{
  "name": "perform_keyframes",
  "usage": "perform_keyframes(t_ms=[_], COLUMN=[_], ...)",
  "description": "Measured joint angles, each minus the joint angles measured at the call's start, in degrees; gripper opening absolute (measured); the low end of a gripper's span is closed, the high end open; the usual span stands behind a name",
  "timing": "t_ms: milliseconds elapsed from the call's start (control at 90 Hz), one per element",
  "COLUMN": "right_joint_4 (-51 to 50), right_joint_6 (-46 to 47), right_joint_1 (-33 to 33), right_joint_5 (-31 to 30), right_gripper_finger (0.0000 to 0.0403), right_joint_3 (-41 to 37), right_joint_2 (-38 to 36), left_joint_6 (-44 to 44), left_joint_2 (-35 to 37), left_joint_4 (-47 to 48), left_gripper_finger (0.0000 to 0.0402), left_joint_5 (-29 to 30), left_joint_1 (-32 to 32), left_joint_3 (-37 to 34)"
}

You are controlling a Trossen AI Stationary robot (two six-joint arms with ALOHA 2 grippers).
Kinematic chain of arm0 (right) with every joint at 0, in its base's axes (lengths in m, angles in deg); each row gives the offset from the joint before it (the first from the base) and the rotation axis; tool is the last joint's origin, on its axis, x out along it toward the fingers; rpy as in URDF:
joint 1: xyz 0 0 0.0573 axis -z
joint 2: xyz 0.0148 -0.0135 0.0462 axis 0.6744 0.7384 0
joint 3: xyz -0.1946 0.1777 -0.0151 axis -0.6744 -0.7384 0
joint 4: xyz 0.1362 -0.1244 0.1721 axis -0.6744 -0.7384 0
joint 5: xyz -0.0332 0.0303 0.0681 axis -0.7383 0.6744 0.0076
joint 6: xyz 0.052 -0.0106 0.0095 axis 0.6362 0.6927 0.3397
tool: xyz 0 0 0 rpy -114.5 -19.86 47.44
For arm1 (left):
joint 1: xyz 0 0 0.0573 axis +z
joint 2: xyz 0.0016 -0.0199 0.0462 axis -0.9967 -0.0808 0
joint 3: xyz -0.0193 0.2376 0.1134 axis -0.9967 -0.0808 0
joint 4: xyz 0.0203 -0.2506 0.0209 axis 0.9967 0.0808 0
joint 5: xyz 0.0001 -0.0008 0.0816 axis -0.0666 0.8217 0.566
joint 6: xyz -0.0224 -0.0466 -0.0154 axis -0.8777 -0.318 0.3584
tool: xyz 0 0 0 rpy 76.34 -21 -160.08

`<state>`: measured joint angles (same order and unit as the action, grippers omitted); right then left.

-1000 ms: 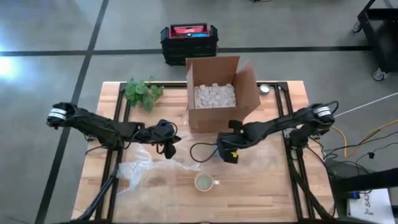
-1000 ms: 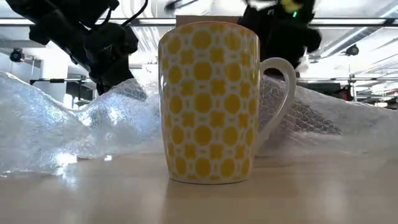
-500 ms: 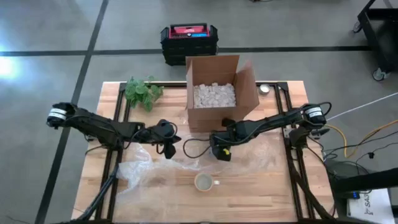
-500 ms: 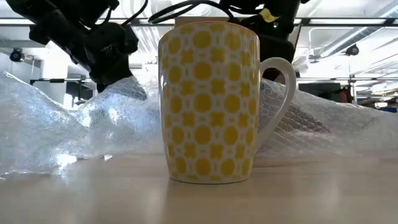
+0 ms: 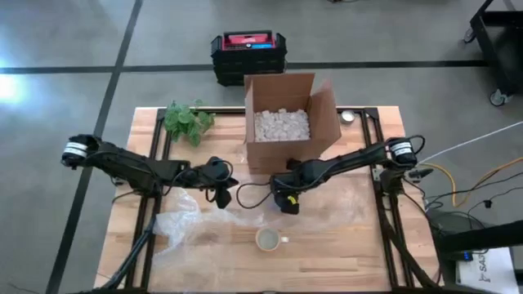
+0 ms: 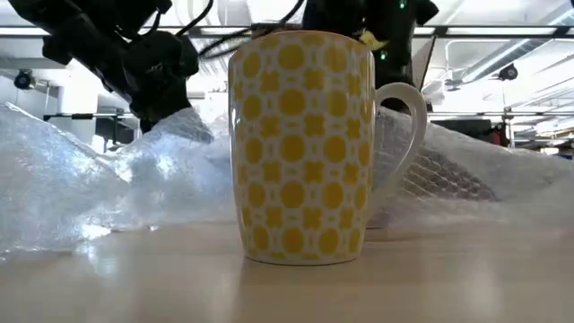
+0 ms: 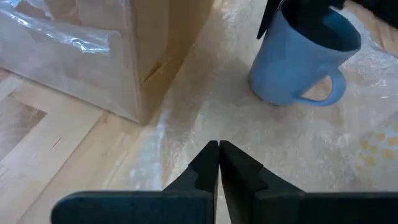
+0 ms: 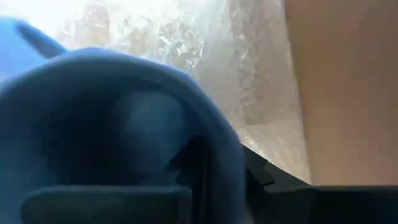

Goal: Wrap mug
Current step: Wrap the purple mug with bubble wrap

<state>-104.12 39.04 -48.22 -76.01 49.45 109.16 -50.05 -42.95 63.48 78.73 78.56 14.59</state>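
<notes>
Looking down on a wooden table [image 5: 359,245] ringed by grey concrete floor. Noting a cardboard box [image 5: 282,122] of packing peanuts at upper centre of the high view, and a crumpled sheet of bubble wrap [image 5: 192,224] spreading across the lower middle.

Reaching in from the right edge, right arm [image 5: 351,161] stretched long and low toward the centre, just below the box. Angling in from the left edge, left arm [image 5: 131,167] bent down over the wrap's upper edge.

Gripping a blue mug [image 7: 305,59] by its rim with the right gripper [image 5: 285,201], one finger inside, the mug sitting on or just above the wrap beside the box. Leaving a yellow-patterned mug [image 6: 300,148] standing upright on bare wood at lower centre, in front of the wrap.

Holding the left gripper [image 7: 218,152] clenched tight over the wrap; whether pinching the film, impossible to tell.

Judging the step: placing the blue mug well inside the sheet, upright, with enough film all round for folding over.
</notes>
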Motion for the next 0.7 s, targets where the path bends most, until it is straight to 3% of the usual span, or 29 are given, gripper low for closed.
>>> perform_keyframes(t_ms=[367, 556, 700], right_joint_4=[-4.43, -15.03, -22.50], right_joint_6=[-1.87, -1.80, 2.06], right_joint_1=[-0.04, -0.37, -1.72], right_joint_5=[0.91, 2.95, 3.10], right_gripper_finger=[0.0178, 0.0213, 0.0224], right_joint_3=[4.24, 5.26, 0.67], right_joint_2=[-4.95, -12.92, -22.20], left_joint_6=[0.00, 0.00, 0.00], left_joint_2=[0.00, 0.02, 0.02], left_joint_4=[-0.32, -0.39, -0.38], left_gripper_finger=[0.0000, 0.0000, 0.0000], left_joint_5=[-0.02, -0.02, -0.02], left_joint_1=[-0.02, 0.00, -0.01], left_joint_3=[0.00, 0.00, 0.02])
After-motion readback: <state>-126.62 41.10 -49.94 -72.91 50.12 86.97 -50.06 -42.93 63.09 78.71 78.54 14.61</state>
